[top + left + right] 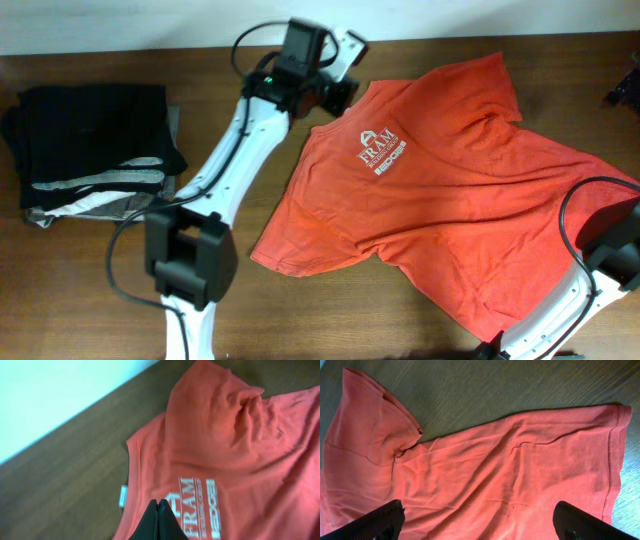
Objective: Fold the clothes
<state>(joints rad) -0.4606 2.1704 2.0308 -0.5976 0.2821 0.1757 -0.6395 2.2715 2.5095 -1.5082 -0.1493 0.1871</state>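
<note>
The orange-red T-shirt (470, 190) lies spread out on the wooden table (80, 290), front side up, with wrinkles in it and no fold made yet. So the job looks to be at its very start, at the step of taking hold of the shirt. The left gripper (159, 510) is well above the neck edge of the T-shirt, just beside the white logo (380, 152). Its fingers are pressed together, and they hold no cloth. The right gripper (477, 506) hangs over the far part of the T-shirt, near the bottom hem and one sleeve, with its fingers wide apart and nothing in them. I think the next move needs a good hold on the neck edge, and the right fingers must come down and close on the hem or sleeve, so both ends can lift together. The logo has a little house shape, then the word "FRAM". The line under it is too blurry to read. A small white tag (122, 496) at the neck shows no words I can make out. A pile of dark folded clothes (95, 150) sits well apart from the T-shirt, on its neck side.
</note>
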